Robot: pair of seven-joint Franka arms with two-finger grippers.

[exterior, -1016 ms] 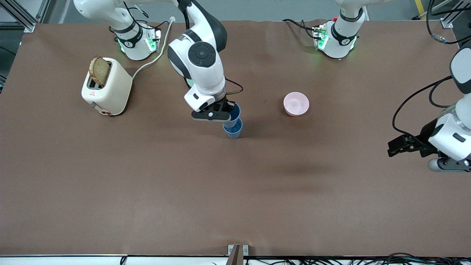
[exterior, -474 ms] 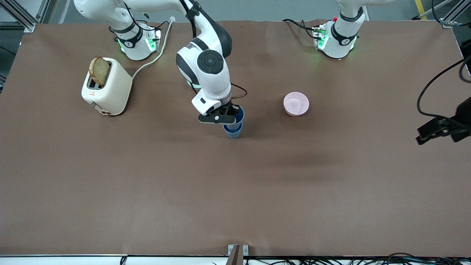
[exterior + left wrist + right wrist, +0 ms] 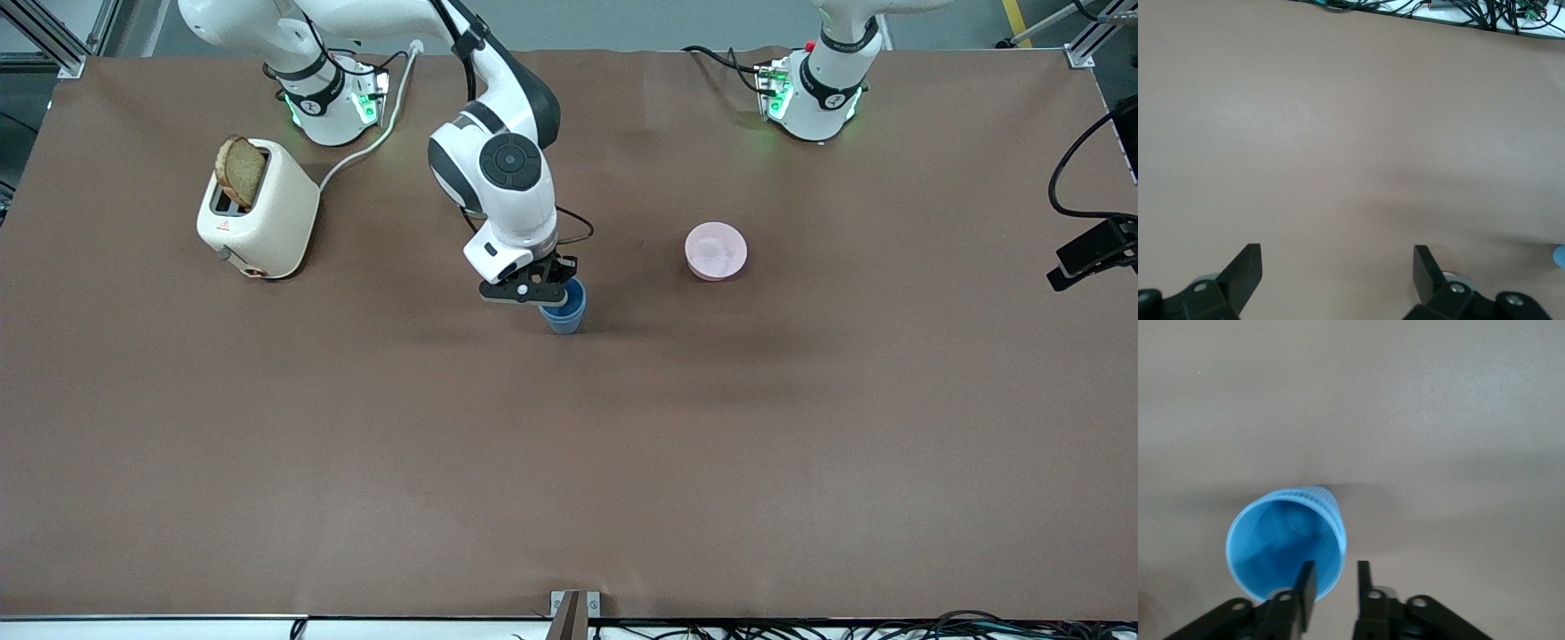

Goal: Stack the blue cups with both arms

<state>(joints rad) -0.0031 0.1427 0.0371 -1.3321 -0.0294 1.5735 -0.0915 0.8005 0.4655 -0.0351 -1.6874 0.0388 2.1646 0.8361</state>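
The blue cups (image 3: 565,313) stand nested as one stack near the middle of the table; in the right wrist view the stack (image 3: 1285,543) shows from above, its mouth up. My right gripper (image 3: 553,289) hangs over the stack's rim. Its fingers are parted in the right wrist view, one finger (image 3: 1307,587) inside the cup's mouth and the other outside, with gaps to the rim, so the right gripper (image 3: 1336,577) is open. My left gripper (image 3: 1089,253) waits at the left arm's end of the table. It (image 3: 1337,267) is open over bare table.
A cream toaster (image 3: 258,209) with a slice of bread in it stands toward the right arm's end, its cable running to the table's back edge. A pink bowl (image 3: 716,251) sits beside the stack, toward the left arm's end.
The right gripper has lowered the upper blue cup into the lower one and parted its fingers. The left arm has drawn back toward its end of the table.
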